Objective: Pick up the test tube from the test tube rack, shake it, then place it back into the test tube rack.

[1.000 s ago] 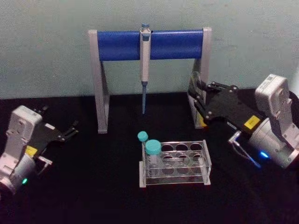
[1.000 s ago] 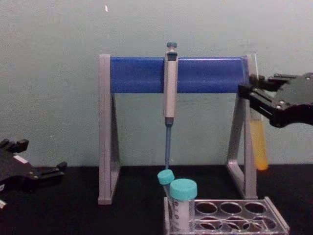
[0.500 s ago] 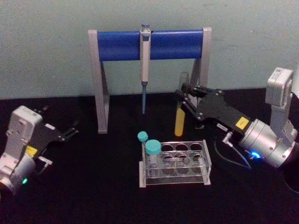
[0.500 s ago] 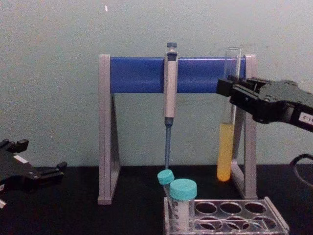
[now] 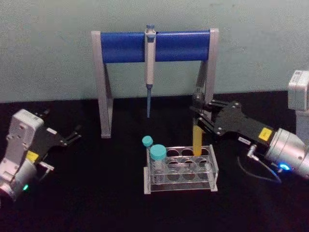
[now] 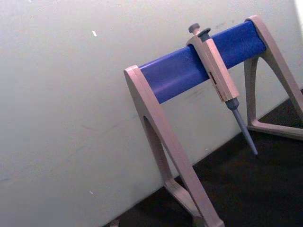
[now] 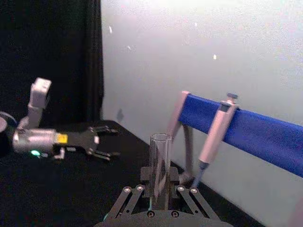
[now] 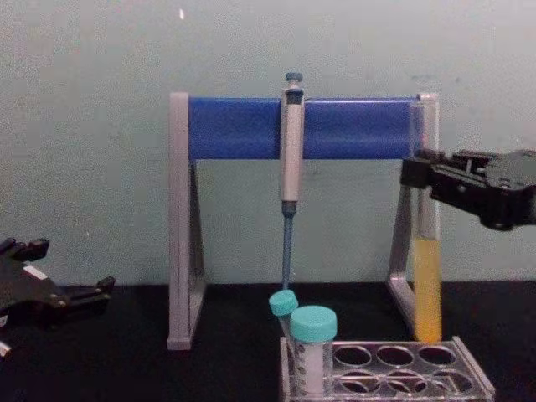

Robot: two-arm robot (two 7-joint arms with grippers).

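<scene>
We count one test tube [image 5: 197,138], one test tube rack [image 5: 181,186], two teal-capped vials, one pipette [image 5: 150,54] and one blue-barred stand [image 5: 103,87]. There are two grippers.

The right gripper [image 5: 197,114] reaches in from 3 o'clock, and its fingers are clenched on the clear glass above the yellow liquid. The tube hangs upright over the rack's 1 o'clock corner. In the chest view its rounded end [image 8: 427,289] sits right at the top of the back-right hole. We cannot tell whether the tip has gone in.

The big vial [image 5: 158,153] stands in the rack's 9 o'clock column. The smaller one [image 5: 147,141] leans just behind it, toward 11 o'clock. The stand rises at 12 o'clock from the rack, and the pipette hangs from the middle of its bar.

The left gripper [image 5: 77,134] hovers a little above the black table out at 9 o'clock, well apart from the rack. The right wrist view shows its fingers [image 7: 110,131] spread apart and holding nothing.

Some parts are hard to read. From the head, the tube's upper glass blurs into the stand's right leg. In the chest view the rack's [image 8: 474,374] front is cut by the bottom edge — we cannot count its holes surely. The left gripper [image 8: 99,290] is clipped at the left edge there.
</scene>
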